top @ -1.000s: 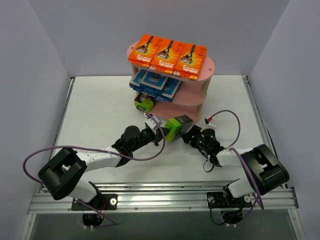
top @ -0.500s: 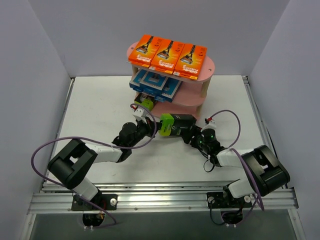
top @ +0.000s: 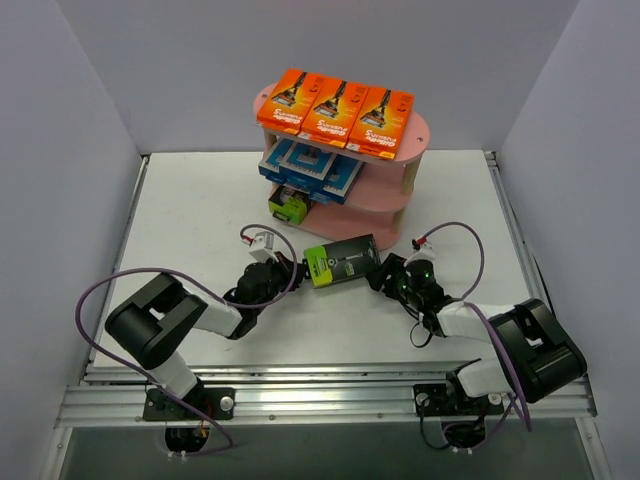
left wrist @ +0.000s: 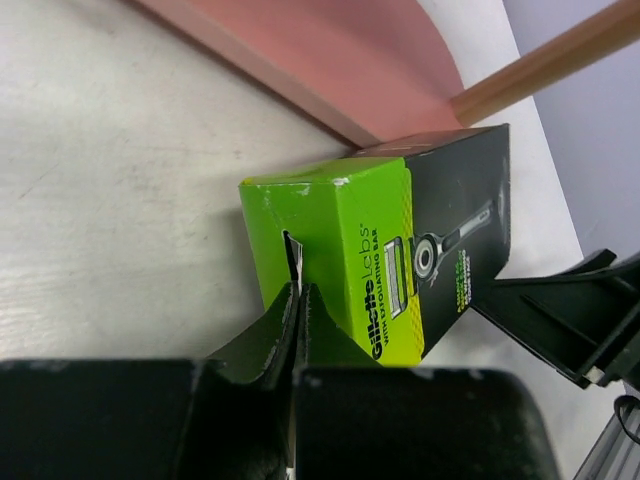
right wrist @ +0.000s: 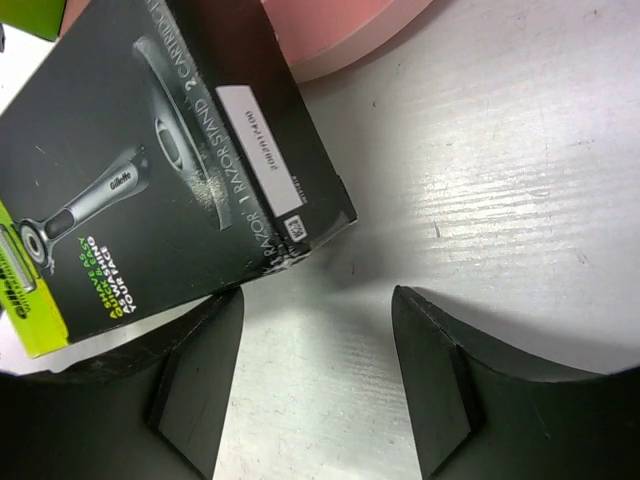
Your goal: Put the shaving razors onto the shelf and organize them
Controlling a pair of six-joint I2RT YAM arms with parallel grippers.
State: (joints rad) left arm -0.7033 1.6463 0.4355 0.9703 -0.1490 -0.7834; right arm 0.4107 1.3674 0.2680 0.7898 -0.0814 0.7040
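Observation:
A black-and-lime razor pack (top: 340,262) lies face up on the table in front of the pink shelf (top: 420,130), between my two grippers. My left gripper (top: 297,272) is shut on a thin flap at the pack's lime end (left wrist: 350,240), fingers (left wrist: 270,330) pressed together. My right gripper (top: 384,273) is open, and the pack's black end (right wrist: 150,150) sits just beyond its left fingertip (right wrist: 205,350), with nothing between the jaws. Three orange packs (top: 335,110) sit on the top tier, blue-and-white packs (top: 310,165) on the middle tier, and one black-and-lime pack (top: 289,206) on the bottom tier.
The shelf's bottom board (left wrist: 340,60) and a wooden post (left wrist: 560,55) lie close behind the held pack. White walls enclose the table on three sides. Purple cables loop from both arms (top: 450,235). A metal rail (top: 330,400) runs along the near edge.
The black-and-lime pack has turned from standing on edge to lying flat and has come down slightly left. My left wrist has rotated and drawn back to the left. The right gripper stays beside the pack's black end.

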